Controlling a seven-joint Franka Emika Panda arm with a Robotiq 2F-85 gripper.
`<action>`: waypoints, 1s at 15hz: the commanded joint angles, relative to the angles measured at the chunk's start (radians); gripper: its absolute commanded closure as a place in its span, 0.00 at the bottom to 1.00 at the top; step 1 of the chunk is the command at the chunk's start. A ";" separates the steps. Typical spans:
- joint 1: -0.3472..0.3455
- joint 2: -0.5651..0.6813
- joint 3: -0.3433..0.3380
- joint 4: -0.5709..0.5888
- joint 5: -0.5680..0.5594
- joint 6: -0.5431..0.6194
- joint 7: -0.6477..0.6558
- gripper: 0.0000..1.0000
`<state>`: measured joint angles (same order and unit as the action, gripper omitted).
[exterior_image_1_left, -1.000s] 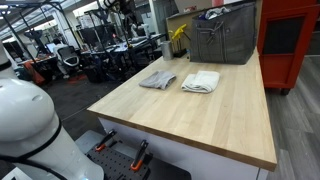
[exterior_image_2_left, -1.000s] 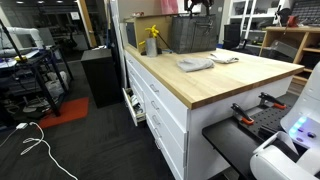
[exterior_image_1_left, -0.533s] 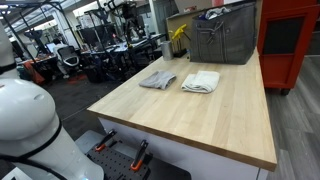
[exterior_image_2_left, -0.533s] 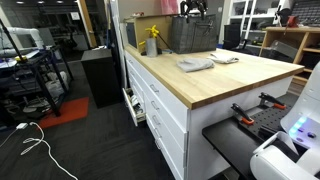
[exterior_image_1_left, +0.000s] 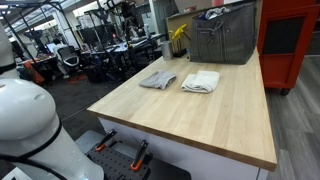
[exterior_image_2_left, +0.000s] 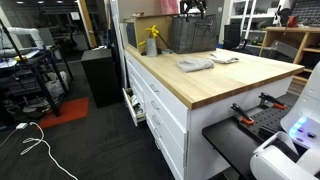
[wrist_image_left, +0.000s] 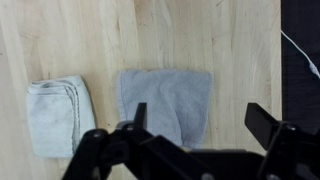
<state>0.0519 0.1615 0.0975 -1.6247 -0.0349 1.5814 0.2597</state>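
My gripper (wrist_image_left: 203, 120) is open and empty, high above a light wooden table (wrist_image_left: 240, 50). Below it in the wrist view, a flat grey towel (wrist_image_left: 165, 100) lies between and just under the fingers. A folded cream towel (wrist_image_left: 58, 115) lies to its left, apart from it. Both exterior views show the grey towel (exterior_image_1_left: 157, 80) (exterior_image_2_left: 194, 64) and the cream towel (exterior_image_1_left: 202, 81) (exterior_image_2_left: 225, 59) side by side near the table's far end. The gripper (exterior_image_2_left: 193, 8) shows dimly at the top of an exterior view.
A grey fabric bag (exterior_image_1_left: 222, 40) (exterior_image_2_left: 190, 35) stands at the far end of the table (exterior_image_1_left: 200, 120), with a yellow object (exterior_image_1_left: 178, 38) (exterior_image_2_left: 152, 40) beside it. A red cabinet (exterior_image_1_left: 290, 40) stands past the table. The table edge (wrist_image_left: 282, 60) drops to dark floor.
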 joint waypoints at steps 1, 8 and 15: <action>0.015 0.001 -0.016 0.003 0.002 -0.003 -0.002 0.00; -0.042 0.082 -0.076 0.009 0.089 0.032 -0.049 0.00; -0.130 0.246 -0.122 0.115 0.236 0.012 -0.178 0.00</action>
<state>-0.0537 0.3381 -0.0162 -1.5922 0.1473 1.6134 0.1251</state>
